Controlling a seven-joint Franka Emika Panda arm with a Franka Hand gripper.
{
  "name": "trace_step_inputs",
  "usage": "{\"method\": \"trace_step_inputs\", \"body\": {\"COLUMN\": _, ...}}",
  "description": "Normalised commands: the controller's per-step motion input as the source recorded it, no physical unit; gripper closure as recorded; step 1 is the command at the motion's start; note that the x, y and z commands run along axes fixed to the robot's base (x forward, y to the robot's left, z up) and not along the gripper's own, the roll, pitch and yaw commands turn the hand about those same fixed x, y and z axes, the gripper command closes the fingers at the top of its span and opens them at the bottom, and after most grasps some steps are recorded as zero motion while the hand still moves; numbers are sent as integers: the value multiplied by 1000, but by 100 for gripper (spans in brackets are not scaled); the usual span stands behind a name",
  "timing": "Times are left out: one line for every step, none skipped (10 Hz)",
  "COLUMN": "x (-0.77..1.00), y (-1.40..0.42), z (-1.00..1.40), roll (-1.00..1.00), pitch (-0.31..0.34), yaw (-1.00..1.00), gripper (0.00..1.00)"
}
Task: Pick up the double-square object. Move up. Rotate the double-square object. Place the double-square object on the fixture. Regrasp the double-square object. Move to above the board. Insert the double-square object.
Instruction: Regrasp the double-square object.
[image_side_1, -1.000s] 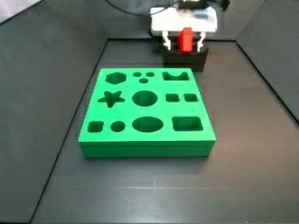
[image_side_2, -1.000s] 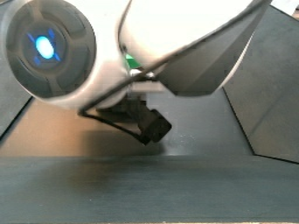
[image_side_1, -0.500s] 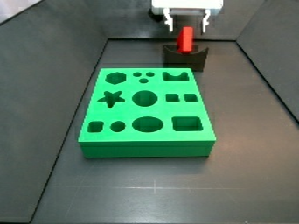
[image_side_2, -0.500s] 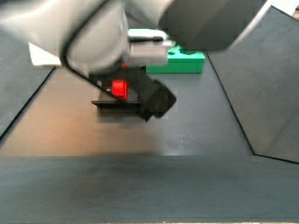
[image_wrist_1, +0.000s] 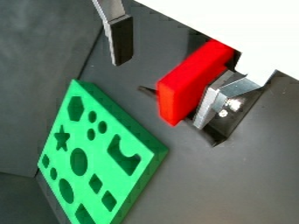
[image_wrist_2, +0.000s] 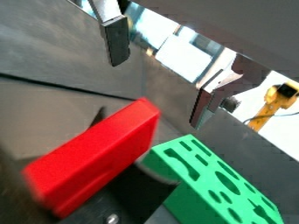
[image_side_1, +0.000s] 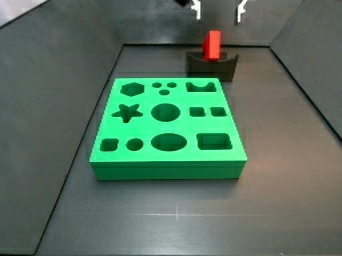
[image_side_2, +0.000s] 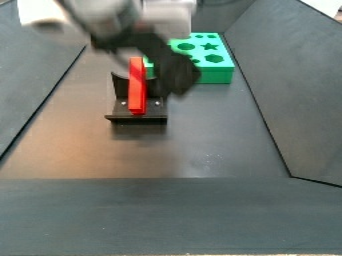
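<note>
I see the gripper (image_side_1: 218, 10) at the very top of a side view, fingers apart and holding nothing. Directly below it the red block (image_side_1: 211, 44) stands upright on the fixture (image_side_1: 211, 67), clear of both fingers. In another side view the red block (image_side_2: 136, 82) rises from the dark fixture (image_side_2: 138, 108), and the blurred arm body passes above and in front of it, so I cannot make out the fingers there.

In both wrist views the two fingers are spread wide with open space between them. One finger (image_wrist_1: 117, 33) and the opposite finger (image_wrist_1: 223, 100) flank the red block (image_wrist_1: 191, 80), which lies below the gripper and touches neither pad. In a wrist view the red block (image_wrist_2: 96, 166) sits on the fixture (image_wrist_2: 149, 193), with the fingers (image_wrist_2: 114, 36) well above it.

The green board (image_side_1: 168, 128) lies flat on the dark floor, beside the fixture as seen from the gripper, its cut-outs all unfilled. It also shows in the wrist views (image_wrist_1: 98, 152) (image_wrist_2: 218, 182).
</note>
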Motion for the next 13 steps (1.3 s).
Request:
{"method": "trace_step_inputs", "body": {"x": -135, "y": -988, "z": 1000, "roll": 1000, "pitch": 44, "yaw": 22, "gripper": 0}}
{"method": "trace_step_inputs", "body": {"x": -108, "y": -816, "z": 774, "roll": 1000, "pitch": 39, "yaw": 21, "gripper": 0}}
{"method": "trace_step_inputs", "body": {"x": -89, "y": -708, "z": 635, "roll": 1000, "pitch": 38, "yaw": 21, "gripper": 0}}
{"method": "trace_step_inputs", "body": {"x": -47, "y": -399, "z": 252, "roll": 1000, "pitch": 37, "yaw": 21, "gripper": 0}}
{"method": "trace_step_inputs", "body": {"x": -33, "y": -255, "z": 80, "roll": 1000, "pitch": 35, "yaw": 21, "gripper": 0}}
{"method": "trace_step_inputs", "body": {"x": -6, "y": -36, "z": -28, "roll": 1000, "pitch": 33, "yaw": 21, "gripper": 0}}
{"method": "trace_step_inputs", "body": {"x": -7, "y": 4, "z": 5, "roll": 1000, "pitch": 35, "yaw": 21, "gripper": 0}}
{"method": "trace_step_inputs", "body": {"x": -16, "y": -39, "z": 18, "roll": 1000, "pitch": 31, "yaw": 21, "gripper": 0}}
{"method": "trace_step_inputs", "body": {"x": -19, "y": -37, "z": 15, "roll": 1000, "pitch": 28, "yaw": 22, "gripper": 0}}
{"method": "trace_step_inputs", "body": {"x": -29, "y": -27, "z": 16, "roll": 1000, "pitch": 22, "yaw": 23, "gripper": 0}}
{"method": "trace_step_inputs", "body": {"x": -27, "y": -24, "z": 9, "roll": 1000, "pitch": 19, "yaw": 24, "gripper": 0}}
{"method": "trace_step_inputs", "body": {"x": -23, "y": -22, "z": 6, "roll": 1000, "pitch": 11, "yaw": 25, "gripper": 0}}
{"method": "trace_step_inputs", "body": {"x": -18, "y": -19, "z": 10, "roll": 1000, "pitch": 7, "yaw": 26, "gripper": 0}}
